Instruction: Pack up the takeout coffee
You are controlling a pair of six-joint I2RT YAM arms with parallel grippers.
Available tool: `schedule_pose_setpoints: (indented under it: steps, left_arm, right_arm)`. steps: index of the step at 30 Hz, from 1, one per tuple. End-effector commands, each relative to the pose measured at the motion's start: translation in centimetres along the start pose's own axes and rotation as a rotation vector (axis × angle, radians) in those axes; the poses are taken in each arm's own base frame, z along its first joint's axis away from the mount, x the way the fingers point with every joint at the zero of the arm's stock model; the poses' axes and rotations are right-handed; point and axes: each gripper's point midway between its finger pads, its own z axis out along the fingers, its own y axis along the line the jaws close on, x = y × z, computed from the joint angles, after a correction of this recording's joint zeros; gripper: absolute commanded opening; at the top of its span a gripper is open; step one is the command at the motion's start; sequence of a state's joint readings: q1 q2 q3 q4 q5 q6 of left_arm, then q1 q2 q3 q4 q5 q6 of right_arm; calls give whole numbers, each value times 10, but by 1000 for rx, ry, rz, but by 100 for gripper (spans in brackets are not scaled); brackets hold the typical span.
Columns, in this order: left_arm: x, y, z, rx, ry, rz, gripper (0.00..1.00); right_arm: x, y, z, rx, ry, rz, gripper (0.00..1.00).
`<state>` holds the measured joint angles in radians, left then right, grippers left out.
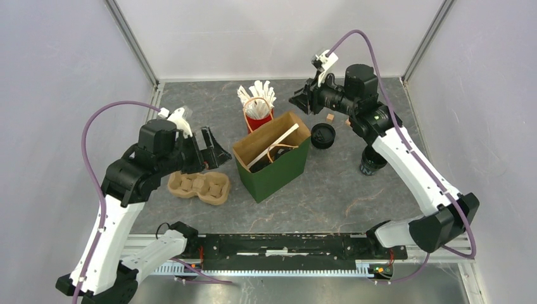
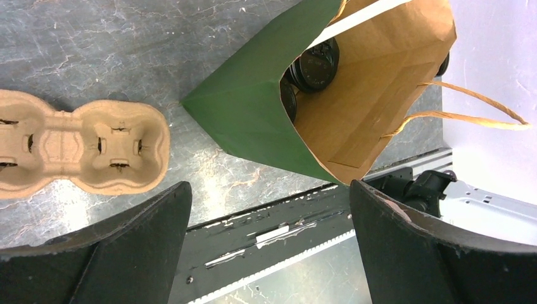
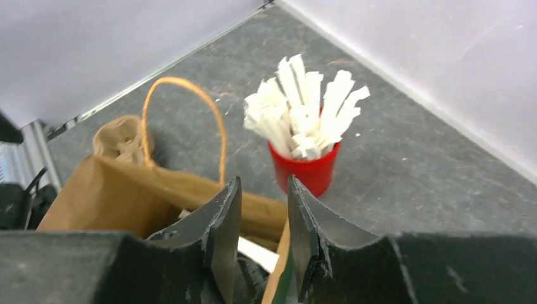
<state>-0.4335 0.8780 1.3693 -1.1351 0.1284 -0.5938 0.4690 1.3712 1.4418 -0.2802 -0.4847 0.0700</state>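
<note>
The takeout coffee, a short black cup with white lettering point(image 1: 372, 161), stands on the table to the right, partly under my right arm. A black lidded cup stands between it and the green paper bag point(image 1: 272, 166). Inside the bag point(image 2: 253, 107) are black lidded cups point(image 2: 315, 63). My right gripper point(image 1: 299, 100) hovers above the bag's far right corner, beside the red cup of white sticks point(image 1: 258, 109); its jaws point(image 3: 265, 187) stand slightly apart with nothing between. My left gripper point(image 1: 214, 150) is wide open and empty point(image 2: 271, 202), left of the bag.
A brown cardboard cup carrier point(image 1: 198, 187) lies left of the bag near the front point(image 2: 82, 149). Two small wooden cubes point(image 1: 330, 118) sit behind the lidded cup. The bag's rope handle point(image 3: 183, 114) arches up. The black base rail point(image 1: 285, 246) runs along the near edge.
</note>
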Motion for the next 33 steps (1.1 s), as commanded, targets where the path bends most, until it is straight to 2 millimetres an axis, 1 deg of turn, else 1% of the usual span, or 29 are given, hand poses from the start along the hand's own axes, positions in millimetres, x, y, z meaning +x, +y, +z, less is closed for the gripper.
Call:
schedule_pose_setpoints:
  steps: [1,2,3,5,6,7,8,11,16,19,21,25,29,33]
  left_arm:
    - [-4,7,0,-19,-23,88,100]
    - [-4,8,0,-20,-24,88,100]
    - [-4,8,0,-21,-23,90,100]
    - [-2,9,0,-22,-23,92,100]
    - [-2,10,0,-25,-22,91,100]
    - [0,11,-1,-27,-21,92,100]
    - [0,12,-1,-30,-22,91,100]
    - [1,15,-3,-41,-29,91,100]
    - [2,18,-4,-48,-37,86,100]
    - [4,20,-4,-56,-35,88,100]
    - [4,21,-4,-62,-34,92,100]
    - [5,24,-5,-76,-34,98,100]
    - [6,27,-6,-88,-33,99,100]
    - [6,28,-6,-94,-35,98,100]
  right_arm:
    - [-41,-31,13,140,-113,-40,38]
    - [-38,-37,20,151,-95,-42,38]
    - [-40,-41,25,163,-81,-54,38]
    - [-33,-50,40,195,-28,-77,38]
    - [-34,-52,45,204,-7,-116,39]
    - [-28,-53,53,211,27,-131,40]
    - [-28,-52,59,215,46,-152,41]
    - [-19,-49,81,209,97,-169,42]
    - [-2,-45,104,209,137,-180,43]
    - [12,-43,116,207,170,-185,46]
    - [21,-42,122,211,190,-195,46]
    - [33,-48,129,234,221,-217,46]
    - [40,-54,131,249,253,-233,46]
    - [52,-51,134,230,277,-220,47]
